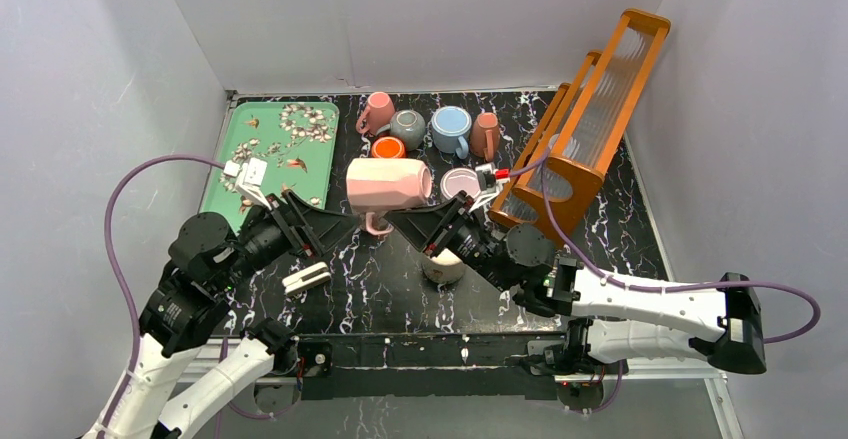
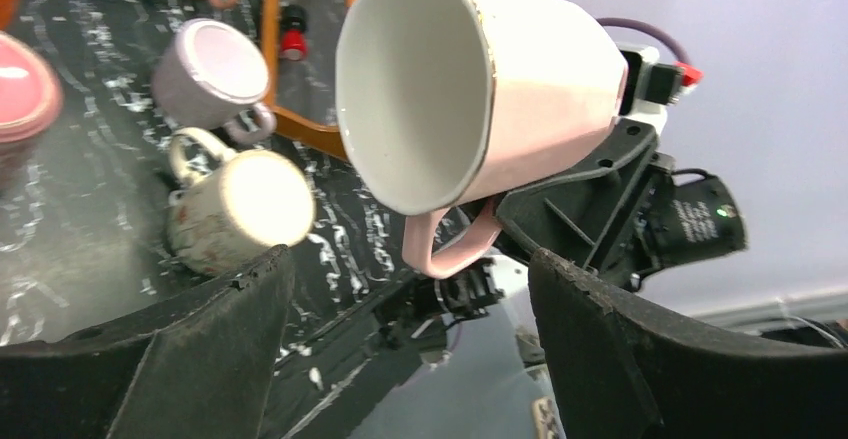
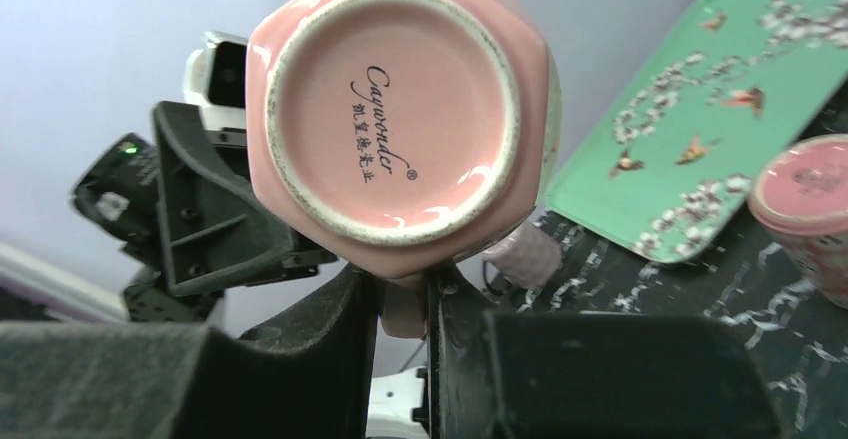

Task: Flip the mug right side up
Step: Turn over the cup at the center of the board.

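The pink mug (image 1: 388, 183) hangs on its side above the table, mouth toward the left arm and base toward the right arm. My right gripper (image 3: 402, 289) is shut on its handle, which points down; the mug's hexagonal base (image 3: 390, 109) fills the right wrist view. My left gripper (image 2: 410, 264) is open just in front of the mug's white mouth (image 2: 415, 89), its fingers spread wide below the rim and touching nothing. From above, the left gripper (image 1: 325, 244) sits left of the mug and the right gripper (image 1: 392, 223) under it.
A green flowered tray (image 1: 232, 149) lies at back left and a wooden rack (image 1: 590, 129) leans at back right. Several mugs stand along the back (image 1: 451, 129). A lilac upside-down mug (image 2: 210, 74) and a white speckled mug (image 2: 240, 209) sit below the held mug.
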{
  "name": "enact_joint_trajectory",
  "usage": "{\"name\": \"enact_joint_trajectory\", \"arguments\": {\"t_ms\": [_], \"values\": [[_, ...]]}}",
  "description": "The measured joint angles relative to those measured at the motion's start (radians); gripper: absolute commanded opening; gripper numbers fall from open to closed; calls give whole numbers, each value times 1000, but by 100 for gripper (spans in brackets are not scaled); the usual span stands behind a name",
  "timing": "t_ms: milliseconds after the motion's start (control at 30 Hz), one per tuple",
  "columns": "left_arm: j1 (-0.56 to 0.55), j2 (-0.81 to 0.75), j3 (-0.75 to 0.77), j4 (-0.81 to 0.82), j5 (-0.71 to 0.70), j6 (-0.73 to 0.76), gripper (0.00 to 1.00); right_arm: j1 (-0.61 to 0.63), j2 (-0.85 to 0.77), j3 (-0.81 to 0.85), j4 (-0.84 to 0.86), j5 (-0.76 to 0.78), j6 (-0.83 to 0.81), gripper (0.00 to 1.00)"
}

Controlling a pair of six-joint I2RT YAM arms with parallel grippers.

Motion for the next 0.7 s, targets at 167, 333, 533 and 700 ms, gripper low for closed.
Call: {"name": "enact_joint_trajectory", "arguments": {"t_ms": [167,333,533,700], "values": [[0,0,-42,127,94,-50,75,0,10,0,104,-72,2,1],[0,2,-79,235,171,-91,61,0,37,0,186,-132,11,1],[0,11,-132,401,252,-156,49,0,66,-4,281,-188,21,1],[0,11,-168,531,287,-198,42,0,64,-8,336,-190,25,1]]}}
